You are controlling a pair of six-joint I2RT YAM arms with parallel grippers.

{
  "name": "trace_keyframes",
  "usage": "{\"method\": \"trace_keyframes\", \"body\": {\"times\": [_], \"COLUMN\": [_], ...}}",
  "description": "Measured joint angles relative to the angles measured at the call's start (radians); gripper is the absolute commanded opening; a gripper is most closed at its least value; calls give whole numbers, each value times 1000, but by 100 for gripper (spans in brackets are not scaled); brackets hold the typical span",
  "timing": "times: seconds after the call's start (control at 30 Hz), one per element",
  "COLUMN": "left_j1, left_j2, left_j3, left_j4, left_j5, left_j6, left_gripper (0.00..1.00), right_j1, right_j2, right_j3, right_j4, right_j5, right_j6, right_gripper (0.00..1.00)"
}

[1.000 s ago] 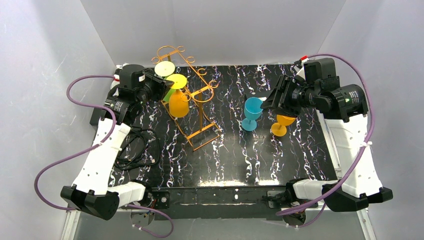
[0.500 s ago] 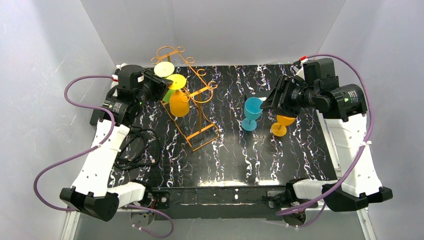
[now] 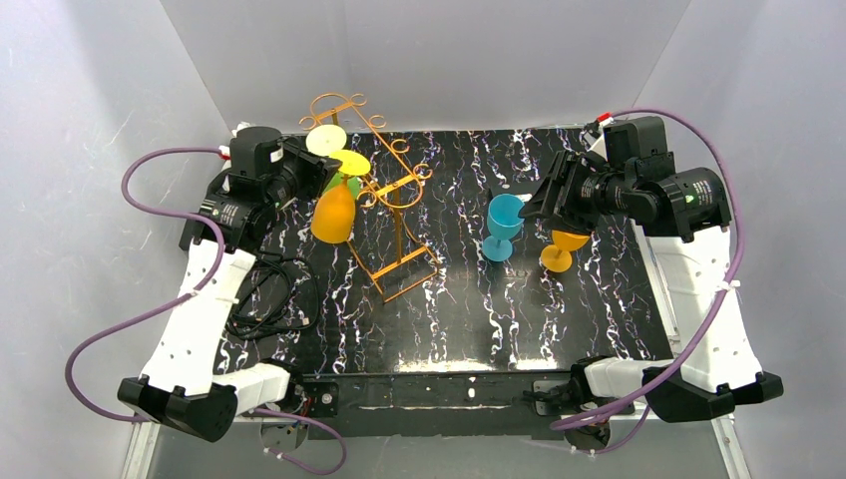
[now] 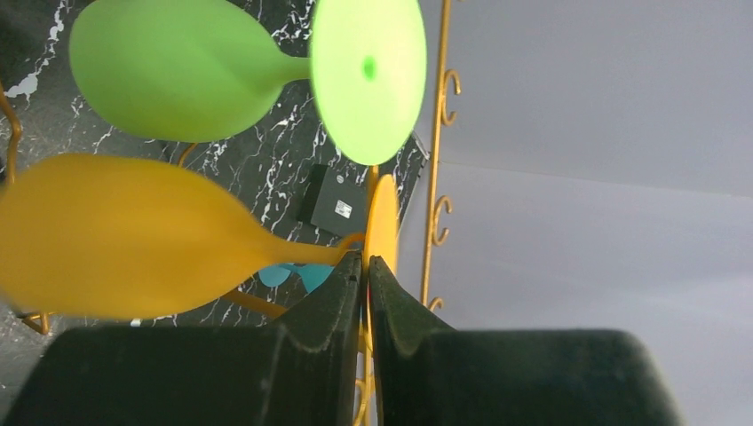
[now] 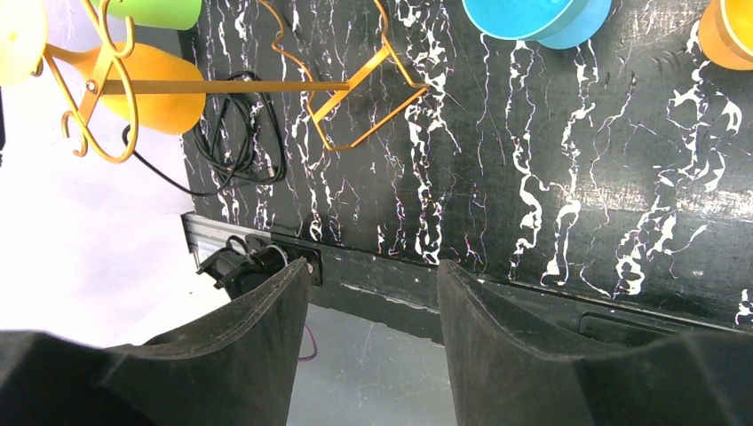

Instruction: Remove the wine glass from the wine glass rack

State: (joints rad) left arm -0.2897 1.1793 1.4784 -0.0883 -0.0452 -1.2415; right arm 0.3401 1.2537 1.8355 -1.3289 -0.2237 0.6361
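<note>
1. Left gripper (image 4: 366, 271): fingers clamped on the foot rim of the orange wine glass (image 4: 115, 235).
2. The glass is tilted, its foot close against the wire of the wine glass rack (image 5: 266, 86).
3. Green glass (image 4: 178, 71): hangs just beyond.
4. Black box (image 4: 334, 201): label too small to read.
5. Right gripper (image 5: 371, 275): fingers apart, holding nothing, above the table (image 5: 568, 177).

The table (image 3: 469, 319) is black, streaked all over with white marble veins. The rack (image 3: 399, 264) near its far left corner is orange-gold wire. The wine glass (image 3: 334, 215) by it is amber orange, the green glass (image 4: 178, 71) a bright lime. Toward the right edge are a turquoise blue glass (image 3: 504, 215) and a second orange glass (image 3: 559, 259). The left arm (image 3: 200, 319) and right arm (image 3: 708, 319) are white with black joints, trailing purple cables (image 3: 100, 339). The cord (image 3: 261, 299) by the left edge is black
</note>
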Motion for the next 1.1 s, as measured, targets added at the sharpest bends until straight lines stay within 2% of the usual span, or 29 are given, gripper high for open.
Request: {"method": "trace_keyframes", "body": {"times": [0.3,1.1], "left_j1": [0,0], "left_j2": [0,-1], "left_j3": [23,49], "left_j4": [-27,-39], "left_j5": [-5,-23], "left_j6": [0,27], "left_gripper": [0,0], "right_j1": [0,-5], "right_j2": [0,0], "right_j3": [-1,-2], "right_j4": [0,5], "right_j5": [0,-15], "right_j6": [0,8], "right_gripper": [62,62]}}
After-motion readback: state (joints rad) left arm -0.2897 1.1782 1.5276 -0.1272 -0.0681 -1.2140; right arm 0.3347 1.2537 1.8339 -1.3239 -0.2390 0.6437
